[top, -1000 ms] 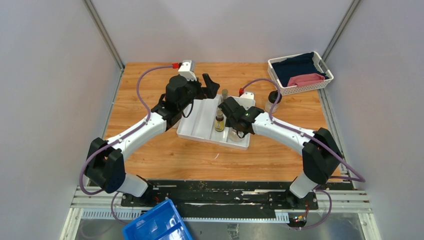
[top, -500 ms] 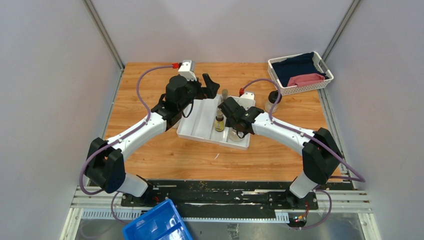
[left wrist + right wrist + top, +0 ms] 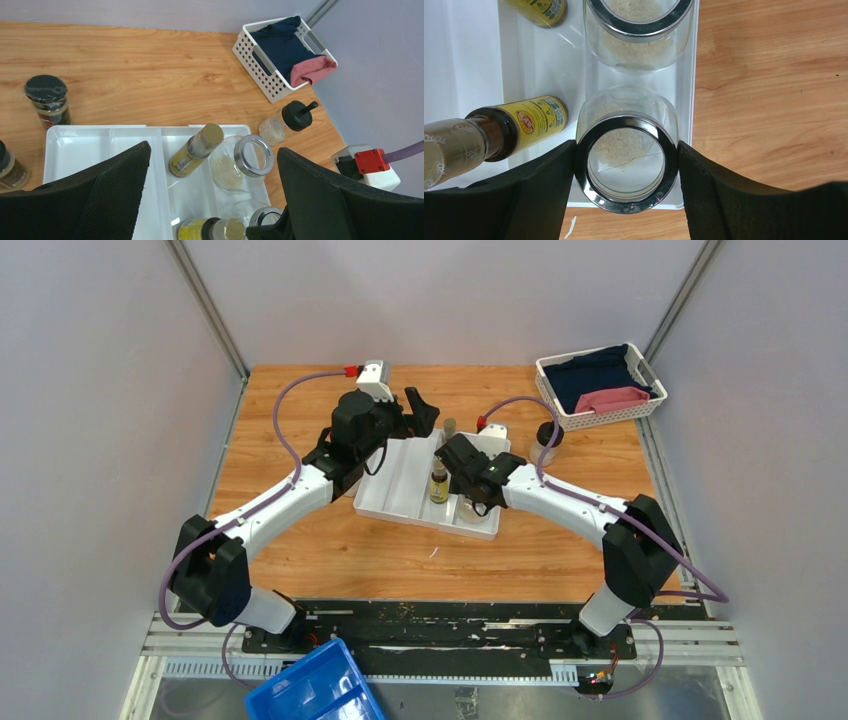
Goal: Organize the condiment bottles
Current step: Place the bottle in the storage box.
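A white divided tray (image 3: 395, 480) holds two slim yellow-labelled bottles (image 3: 531, 120) (image 3: 195, 150) and two squat clear glass jars with metal rims and pale grains. My right gripper (image 3: 626, 150) is opening around the nearer glass jar (image 3: 626, 162), with a pad on either side of its rim, at the near end of the tray's right compartment. The second glass jar (image 3: 636, 30) stands just beyond it. My left gripper (image 3: 214, 150) is wide open and empty above the tray's far side (image 3: 425, 412). A black-lidded jar (image 3: 47, 100) stands on the table beyond the tray, and another (image 3: 547, 440) stands near the basket.
A white basket (image 3: 598, 385) with dark and pink cloth sits at the far right corner. A blue bin (image 3: 315, 685) lies below the table's near edge. Grey walls close in both sides. A further dark-capped jar (image 3: 7, 167) shows at the left wrist view's left edge.
My right gripper has opened very slightly around the glass jar. The left arm has not moved.
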Controlling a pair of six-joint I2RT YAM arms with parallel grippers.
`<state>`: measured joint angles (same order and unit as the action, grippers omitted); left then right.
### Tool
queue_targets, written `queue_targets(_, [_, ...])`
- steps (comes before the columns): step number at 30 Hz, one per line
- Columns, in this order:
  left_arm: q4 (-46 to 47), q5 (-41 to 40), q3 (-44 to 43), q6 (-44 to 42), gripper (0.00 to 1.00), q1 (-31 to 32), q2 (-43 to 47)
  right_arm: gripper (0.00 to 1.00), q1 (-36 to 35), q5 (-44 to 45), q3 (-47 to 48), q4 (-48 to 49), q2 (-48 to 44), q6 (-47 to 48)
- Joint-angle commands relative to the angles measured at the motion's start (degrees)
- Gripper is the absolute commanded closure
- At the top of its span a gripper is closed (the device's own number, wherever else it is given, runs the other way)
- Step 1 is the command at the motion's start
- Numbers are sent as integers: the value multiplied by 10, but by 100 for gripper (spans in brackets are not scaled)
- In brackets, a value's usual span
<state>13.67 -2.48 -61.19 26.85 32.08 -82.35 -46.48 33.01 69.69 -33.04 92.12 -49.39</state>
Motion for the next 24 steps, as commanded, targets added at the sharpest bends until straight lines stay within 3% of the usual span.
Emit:
queue_targets(1, [6, 6, -3, 3, 0, 6, -8, 23, -7, 24, 14, -26, 4, 5])
queue_targets(12, [6, 6, -2, 3, 0, 6, -7, 13, -9, 23, 18, -26, -2, 11])
queue_targets(24, [5, 6, -3, 2, 0, 7, -9, 12, -13, 22, 44, -23, -2, 25])
